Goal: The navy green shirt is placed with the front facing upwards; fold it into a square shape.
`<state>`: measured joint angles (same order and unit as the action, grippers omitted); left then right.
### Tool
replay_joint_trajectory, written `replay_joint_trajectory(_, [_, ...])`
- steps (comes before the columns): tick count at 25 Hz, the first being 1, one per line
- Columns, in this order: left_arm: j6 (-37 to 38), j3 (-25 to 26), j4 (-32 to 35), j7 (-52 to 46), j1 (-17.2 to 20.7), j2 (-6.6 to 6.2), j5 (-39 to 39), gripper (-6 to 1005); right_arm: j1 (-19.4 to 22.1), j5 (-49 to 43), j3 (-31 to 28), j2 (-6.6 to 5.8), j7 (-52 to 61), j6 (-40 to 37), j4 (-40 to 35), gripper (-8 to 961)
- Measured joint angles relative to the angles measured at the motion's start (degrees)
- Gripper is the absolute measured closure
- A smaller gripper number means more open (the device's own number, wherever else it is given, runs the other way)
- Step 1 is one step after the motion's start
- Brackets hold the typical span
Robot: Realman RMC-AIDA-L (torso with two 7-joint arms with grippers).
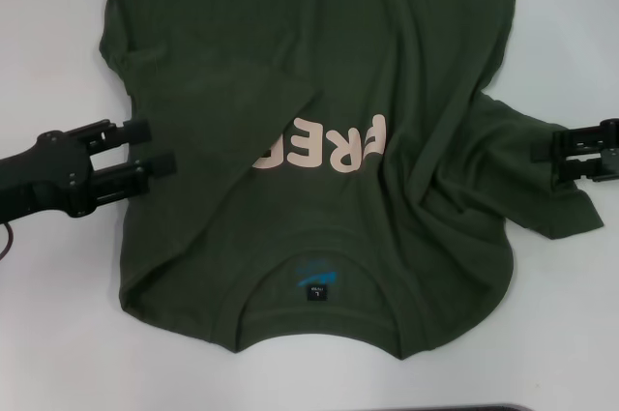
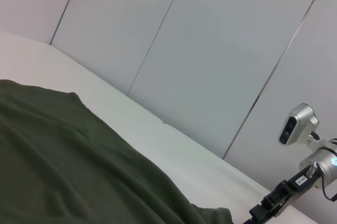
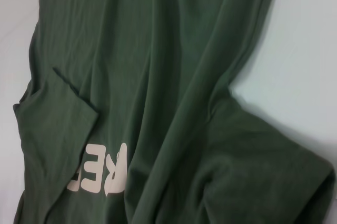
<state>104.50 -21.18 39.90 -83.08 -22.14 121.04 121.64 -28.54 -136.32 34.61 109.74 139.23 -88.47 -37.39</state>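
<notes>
Head view: the dark olive-green cotton short-sleeved shirt (image 1: 387, 73) lies front up on the white tabletop (image 1: 48, 34), collar nearest the robot, left sleeve folded over the cream chest letters (image 1: 324, 147). The left pincer (image 1: 155, 148) sits beside the shirt's left edge, fingers apart and empty. The right pincer (image 1: 545, 153) is at the right sleeve; its fingers are apart. Left wrist view: shirt cloth on the tabletop, grey wall panels (image 2: 210, 50) behind. Right wrist view: the wrinkled shirt body and folded sleeve.
</notes>
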Motion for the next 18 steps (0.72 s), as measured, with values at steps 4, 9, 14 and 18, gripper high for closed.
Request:
replay_joint_trajectory(4, [0.0, 0.0, 0.0, 0.0, 0.1, 0.05, 0.0, 278, 0.3, 0.0, 0.0, -0.31, 0.0, -0.4, -0.1, 190])
replay_joint_trajectory(9, [0.0, 0.0, 0.0, 0.0, 0.1, 0.22, 0.0, 279, 0.5, 0.0, 0.0, -0.52, 0.2, -1.1, 0.3, 191])
replay_joint_trajectory(14, [0.0, 0.0, 0.0, 0.0, -0.1, 0.32, 0.0, 279, 0.6, -0.3, -0.2, -0.16, 0.3, -0.3, 1.2, 191])
replay_joint_trajectory(18, [0.0, 0.0, 0.0, 0.0, -0.2, 0.32, 0.0, 279, 0.4, -0.4, -0.4, -0.03, 0.4, -0.3, 1.6, 191])
